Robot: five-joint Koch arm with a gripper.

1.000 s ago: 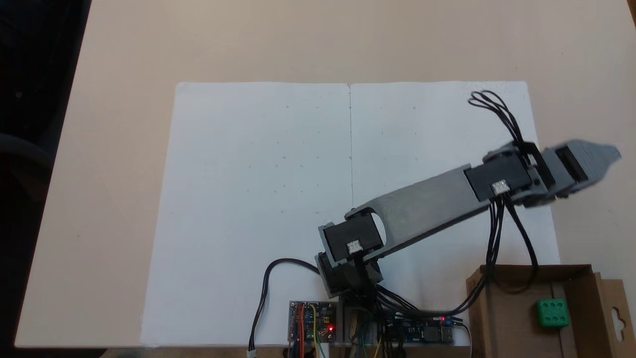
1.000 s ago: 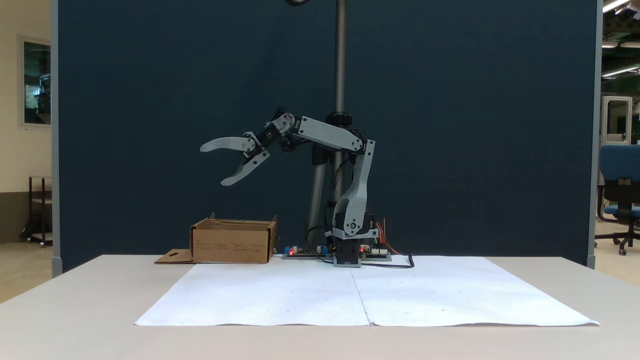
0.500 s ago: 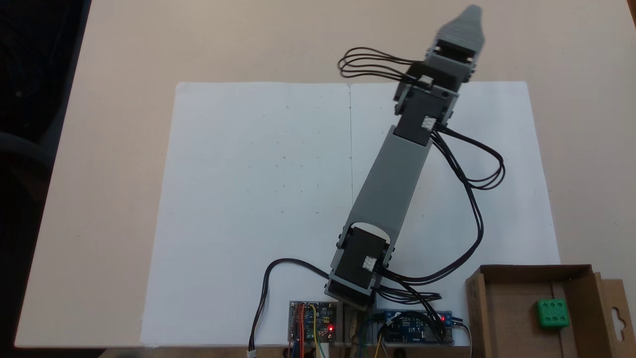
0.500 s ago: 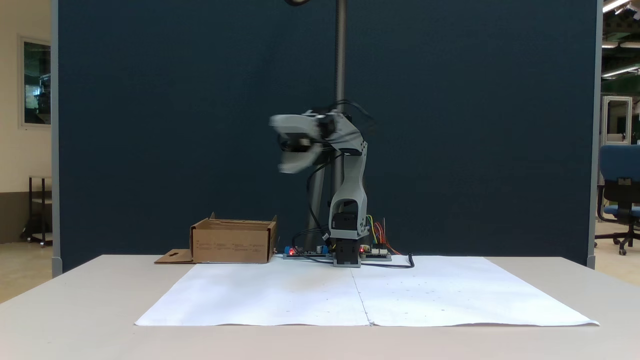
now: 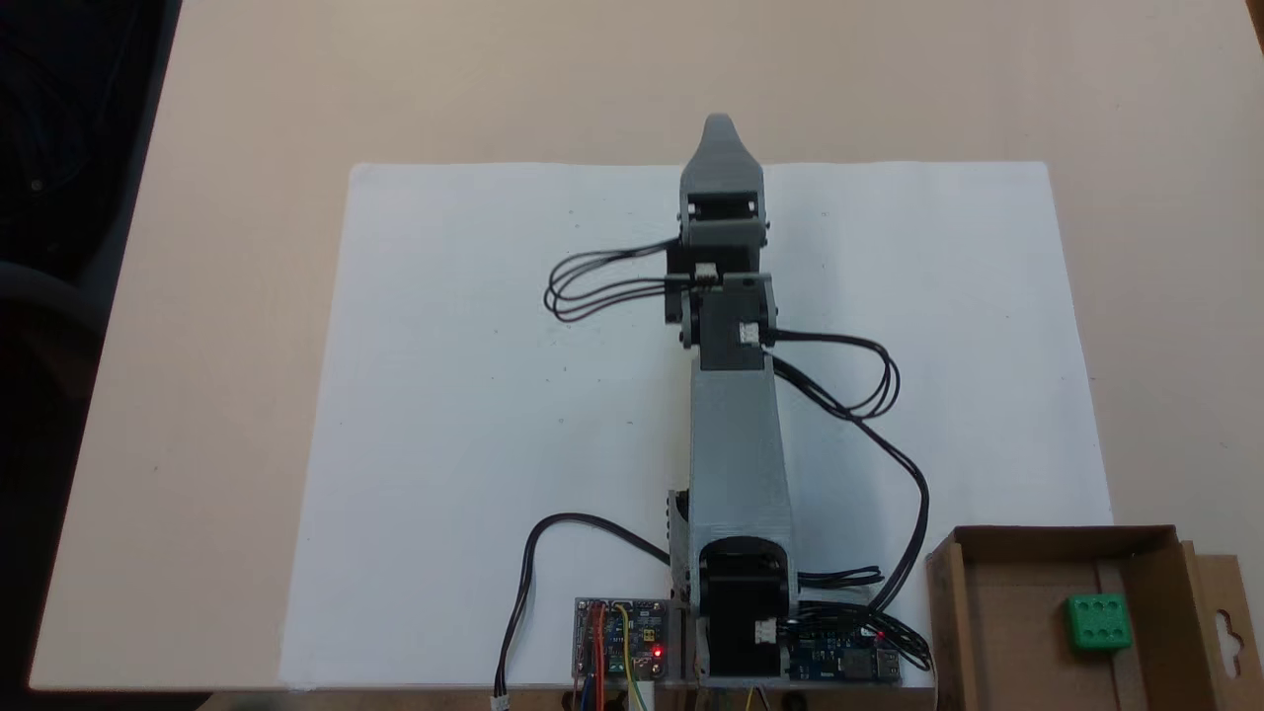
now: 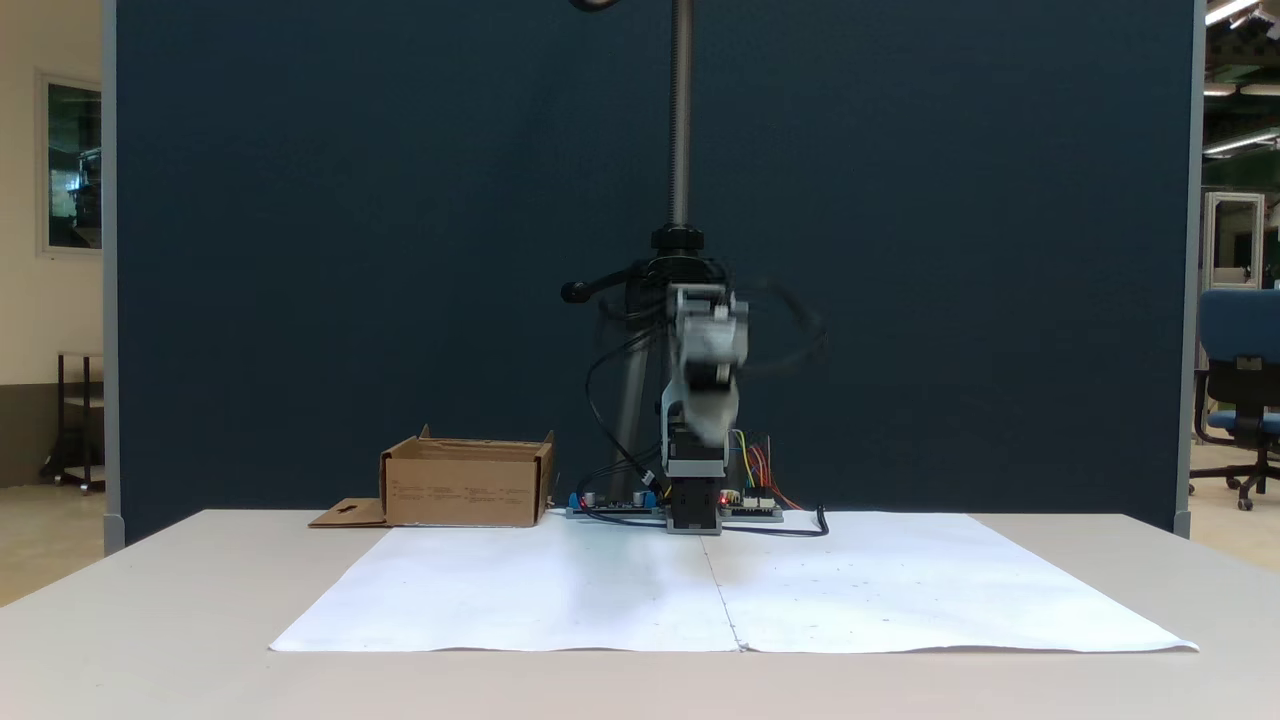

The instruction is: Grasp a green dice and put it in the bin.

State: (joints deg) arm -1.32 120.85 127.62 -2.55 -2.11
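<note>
The green dice (image 5: 1098, 622) lies inside the bin (image 5: 1047, 539), six pips up, at the lower right of a fixed view. From the front, the bin (image 6: 468, 490) is a low brown cardboard box left of the arm's base, and its walls hide the dice. The arm reaches straight out from its base over the middle of the white paper. My gripper (image 5: 719, 128) is raised above the paper's far edge, far from the bin. Its jaws lie one above the other from above. From the front my gripper (image 6: 706, 380) is blurred, so its state is unclear.
A large white paper sheet (image 5: 494, 395) covers the tan table. Circuit boards (image 5: 620, 637) with wires sit beside the arm's base at the near edge. Black cables (image 5: 869, 395) loop off the arm. A metal pole (image 6: 681, 120) and a dark partition stand behind the base.
The arm swung from the bin's side to the paper's centre line and drew in a little. The dice stayed in the bin.
</note>
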